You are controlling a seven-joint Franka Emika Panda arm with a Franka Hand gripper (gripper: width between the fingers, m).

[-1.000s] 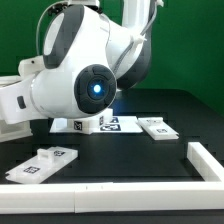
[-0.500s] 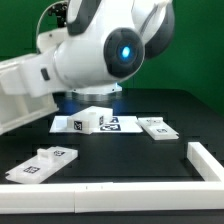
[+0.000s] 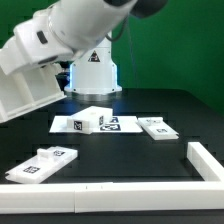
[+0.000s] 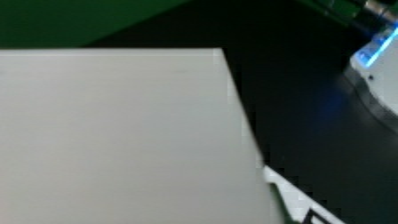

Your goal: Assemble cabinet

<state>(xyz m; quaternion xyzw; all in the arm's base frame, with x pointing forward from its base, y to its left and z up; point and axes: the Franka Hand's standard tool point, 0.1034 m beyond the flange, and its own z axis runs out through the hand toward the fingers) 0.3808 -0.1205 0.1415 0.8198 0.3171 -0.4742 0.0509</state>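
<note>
White plastic cabinet body (image 3: 25,88) hangs tilted off the table (image 3: 190,108), lifted higher than a second ago as the arm swings. The gripper, hidden behind the body, is closed tight, seemingly on one wall. The loose panel (image 3: 160,127) lies well below the gripper, unfitted.

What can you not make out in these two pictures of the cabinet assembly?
- Gripper: hidden in both views; the arm and lifted box body cover it.
- Box body: exterior view, cut off by the picture's left edge.
- Tags on the panel piece: exterior view, too small to read.
- Table: wrist view, mostly covered by a blank white surface.
</note>
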